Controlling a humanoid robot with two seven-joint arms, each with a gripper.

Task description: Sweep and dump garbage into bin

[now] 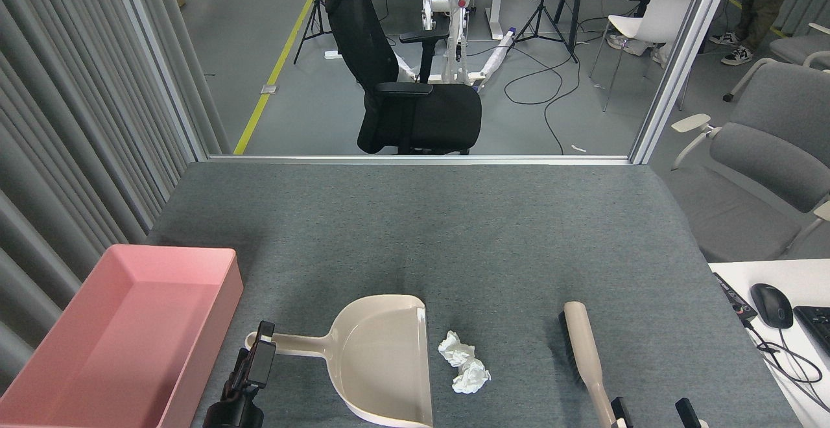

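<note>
Two small crumpled white tissue-paper wads (pixel 463 366) are lying on the grey felt-covered worktop (pixel 415 233), touching each other and sitting just beside the open mouth of the beige plastic dustpan (pixel 382 363), on its right. The dustpan's long handle is running leftward from the pan, and the left hand (pixel 259 360) is hovering right at the handle's tip; the hand is showing end-on and dark, so I cannot tell whether its fingers are apart or already closed on the handle. To the right of the dustpan, beyond the wads, a beige hand brush with dark bristles (pixel 583 350) is lying with its long axis pointing toward the near edge, and the right hand (pixel 652 412) is waiting at the handle's near end with its two fingertips apart, not gripping yet. The large shallow pink plastic tub (pixel 214 324) is standing left of the dustpan, so the left arm is looking better placed for the dumping.
</note>
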